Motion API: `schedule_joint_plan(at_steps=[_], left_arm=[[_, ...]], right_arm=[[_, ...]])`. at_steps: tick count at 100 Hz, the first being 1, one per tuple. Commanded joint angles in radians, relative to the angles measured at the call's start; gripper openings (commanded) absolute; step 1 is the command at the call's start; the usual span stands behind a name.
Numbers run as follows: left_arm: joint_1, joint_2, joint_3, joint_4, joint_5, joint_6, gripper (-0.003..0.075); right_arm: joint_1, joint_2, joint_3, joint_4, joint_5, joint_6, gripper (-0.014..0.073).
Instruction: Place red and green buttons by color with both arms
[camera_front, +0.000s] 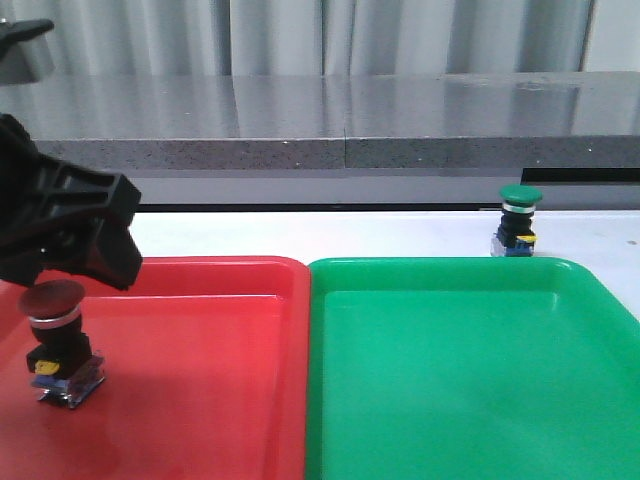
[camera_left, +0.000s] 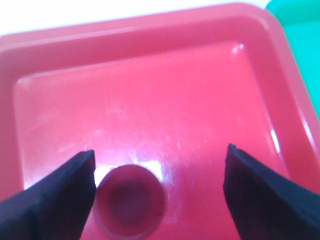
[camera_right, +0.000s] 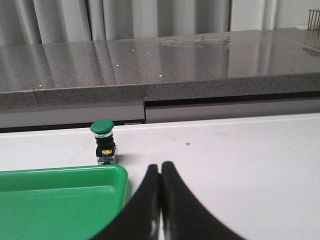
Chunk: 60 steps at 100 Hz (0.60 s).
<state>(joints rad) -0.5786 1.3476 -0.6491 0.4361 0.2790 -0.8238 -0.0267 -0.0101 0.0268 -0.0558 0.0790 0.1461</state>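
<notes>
The red button stands upright in the red tray near its left side. My left gripper hovers just above it, open and holding nothing; the button's dark red cap lies below, close to one finger. In the front view only the black body of the left gripper shows. The green button stands upright on the white table behind the green tray; it also shows in the right wrist view. My right gripper is shut and empty, well above the table beside the green tray's corner.
The two trays sit side by side at the table's front, touching. A grey stone ledge runs along the back of the white table, with curtains behind it.
</notes>
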Motion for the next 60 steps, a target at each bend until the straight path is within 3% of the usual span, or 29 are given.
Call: schedule_joint_plan(at_steps=[1, 20, 28, 35, 52, 60], left_arm=[[0.009, -0.070, -0.030, 0.018, -0.026, -0.010, 0.0514], [0.065, -0.189, -0.030, 0.059, 0.049, -0.010, 0.0510], [0.084, -0.260, -0.030, 0.069, 0.067, -0.010, 0.0461], [0.088, -0.326, -0.030, 0.083, 0.080, -0.010, 0.0355], [0.088, -0.485, -0.028, 0.129, 0.137, -0.010, -0.0001], [0.088, -0.547, -0.028, 0.144, 0.174, -0.010, -0.0020]], right_arm=[[-0.007, -0.023, -0.019, -0.013, -0.087, -0.006, -0.0064], [-0.007, -0.023, -0.019, -0.013, -0.087, -0.006, -0.0064], [-0.007, -0.023, -0.019, -0.013, -0.087, -0.006, -0.0064], [-0.007, -0.023, -0.019, -0.013, -0.087, -0.006, -0.0064], [-0.007, -0.023, -0.019, -0.013, -0.087, -0.006, -0.0064], [-0.007, -0.023, -0.019, -0.013, -0.087, -0.006, -0.0064]])
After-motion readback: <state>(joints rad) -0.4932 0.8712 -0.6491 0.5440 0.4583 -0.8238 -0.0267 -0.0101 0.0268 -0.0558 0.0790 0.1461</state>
